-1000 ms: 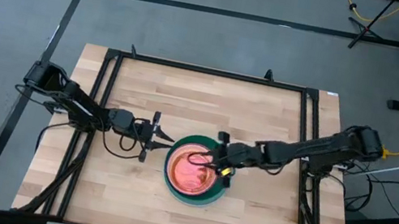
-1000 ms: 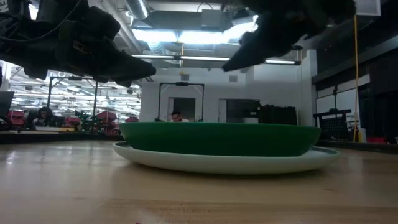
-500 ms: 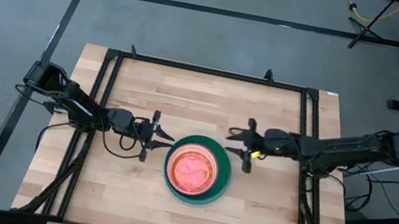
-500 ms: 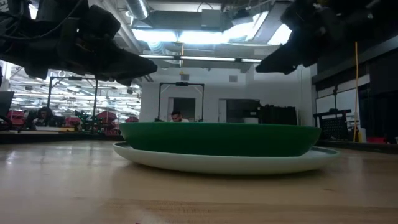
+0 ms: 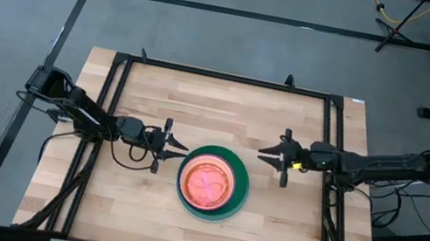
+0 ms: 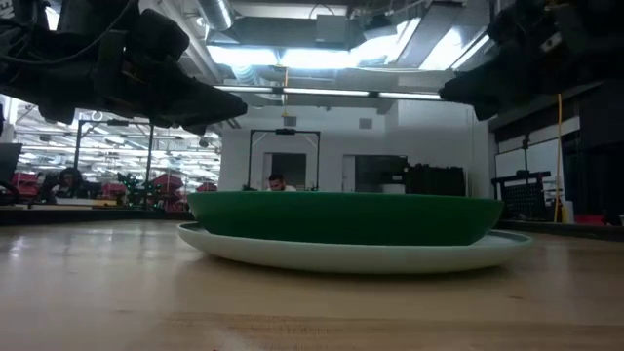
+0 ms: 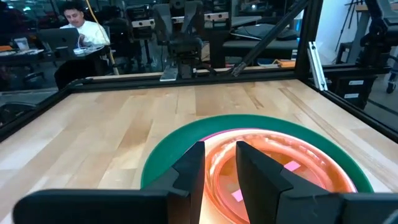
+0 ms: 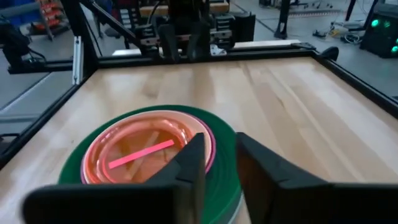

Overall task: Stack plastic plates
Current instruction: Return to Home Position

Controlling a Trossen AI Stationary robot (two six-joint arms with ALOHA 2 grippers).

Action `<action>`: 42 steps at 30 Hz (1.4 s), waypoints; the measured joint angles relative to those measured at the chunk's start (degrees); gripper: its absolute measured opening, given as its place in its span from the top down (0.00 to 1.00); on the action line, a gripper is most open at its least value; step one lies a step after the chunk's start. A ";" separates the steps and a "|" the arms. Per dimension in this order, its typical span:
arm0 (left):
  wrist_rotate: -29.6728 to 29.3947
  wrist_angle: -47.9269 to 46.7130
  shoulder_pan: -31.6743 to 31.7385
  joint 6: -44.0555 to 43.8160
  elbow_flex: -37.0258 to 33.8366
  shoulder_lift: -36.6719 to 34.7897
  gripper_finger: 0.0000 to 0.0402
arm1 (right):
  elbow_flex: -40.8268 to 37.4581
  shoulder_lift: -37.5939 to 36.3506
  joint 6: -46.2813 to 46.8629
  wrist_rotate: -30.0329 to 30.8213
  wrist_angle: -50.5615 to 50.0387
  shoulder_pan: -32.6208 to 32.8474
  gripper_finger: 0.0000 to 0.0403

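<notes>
Right tool [image 5: 276, 159] hovers beside stacked plastic plates [image 5: 212, 183], apart.

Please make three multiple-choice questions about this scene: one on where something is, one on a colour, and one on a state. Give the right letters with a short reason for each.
1. Where is the stack of plates?
A. between the two grippers
B. at the table's far left corner
C. on the floor

2. What colour is the large plate that lies on the pale bottom plate?
A. yellow
B. dark green
C. black

3. What does the right gripper hold?
A. a red plate
B. a green plate
C. nothing

Answers:
1 A, the high view shows the stack with the left gripper on one side and the right gripper on the other.
2 B, the low view shows a dark green wall above the pale rim.
3 C, the high view shows it apart from the stack, with nothing between its fingers.
</notes>
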 joint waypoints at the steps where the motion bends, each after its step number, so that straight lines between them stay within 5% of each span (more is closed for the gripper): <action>1: 0.01 -0.01 0.00 -0.01 0.00 0.00 0.79 | -0.71 -1.14 0.05 0.16 0.12 0.00 0.84; 6: 0.00 0.01 0.00 -0.55 0.00 -0.10 0.82 | -4.21 -6.95 0.77 0.55 -0.09 0.00 0.98; 14: 9.89 -4.65 3.10 -2.31 -0.04 -6.51 0.98 | -9.19 -15.60 2.55 1.96 -0.08 0.02 0.96; 21: 14.43 -19.89 9.21 -5.61 -0.04 -18.57 0.99 | -11.18 -19.46 3.67 2.58 -0.94 0.02 0.99; 30: 7.45 -39.20 9.60 -6.08 -0.07 -35.63 1.00 | -11.19 -22.34 2.90 3.11 -3.31 0.02 0.99; 42: -2.86 -49.35 2.33 -5.73 -1.81 -50.67 1.00 | -11.19 -23.72 2.17 3.06 -3.81 0.02 0.99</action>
